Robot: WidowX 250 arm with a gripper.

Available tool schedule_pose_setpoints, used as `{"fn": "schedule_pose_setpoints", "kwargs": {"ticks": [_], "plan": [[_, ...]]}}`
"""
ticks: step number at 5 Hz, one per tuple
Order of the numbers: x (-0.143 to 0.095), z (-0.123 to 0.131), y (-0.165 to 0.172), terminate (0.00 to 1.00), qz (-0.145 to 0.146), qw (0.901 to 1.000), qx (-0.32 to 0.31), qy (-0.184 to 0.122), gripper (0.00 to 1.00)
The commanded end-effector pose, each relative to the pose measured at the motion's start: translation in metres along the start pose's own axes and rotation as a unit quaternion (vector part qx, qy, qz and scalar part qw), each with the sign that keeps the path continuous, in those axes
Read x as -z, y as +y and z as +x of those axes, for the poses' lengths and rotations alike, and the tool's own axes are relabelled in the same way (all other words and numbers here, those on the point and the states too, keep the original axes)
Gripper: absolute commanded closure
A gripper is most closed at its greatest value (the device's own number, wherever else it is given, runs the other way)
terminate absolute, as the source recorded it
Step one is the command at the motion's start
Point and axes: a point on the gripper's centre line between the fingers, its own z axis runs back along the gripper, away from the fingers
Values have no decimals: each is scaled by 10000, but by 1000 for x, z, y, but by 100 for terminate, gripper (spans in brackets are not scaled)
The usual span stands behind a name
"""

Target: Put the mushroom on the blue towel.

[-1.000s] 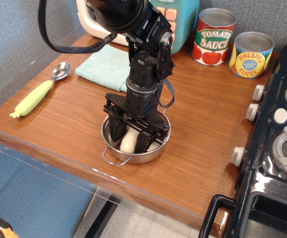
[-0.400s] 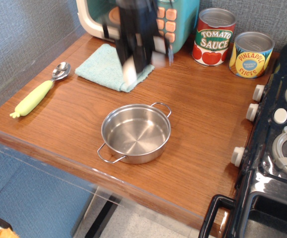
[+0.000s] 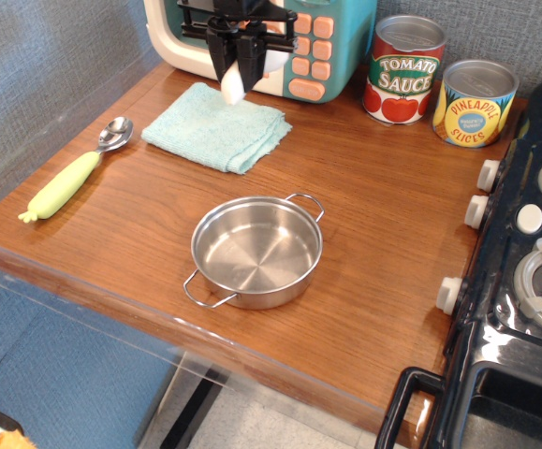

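My gripper (image 3: 237,70) hangs at the top of the view, above the far edge of the blue towel (image 3: 214,127). It is shut on the mushroom (image 3: 233,84), whose cream-white stem points down between the black fingers; the cap shows behind the right one. The mushroom hangs in the air over the towel and does not touch it. The towel lies folded on the wooden counter at the back left.
A steel pan (image 3: 256,250) stands in the middle of the counter. A yellow-green handled spoon (image 3: 74,175) lies at the left. A toy microwave (image 3: 308,42) stands behind the towel, with two cans (image 3: 403,70) to its right. A black stove (image 3: 533,271) fills the right side.
The gripper lifted the mushroom out of the steel pan and carried it back and left to above the towel. The pan shifted slightly and now stands without it.
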Motion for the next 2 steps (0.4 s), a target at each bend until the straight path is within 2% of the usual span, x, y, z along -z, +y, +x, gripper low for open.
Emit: {"fn": "schedule_pose_setpoints", "kwargs": {"ticks": [1,2], "plan": [[-11,22,39,0,276,9989,-285,-260,100],[-13,19,47,0,376,9982,-332,-323,100]]}}
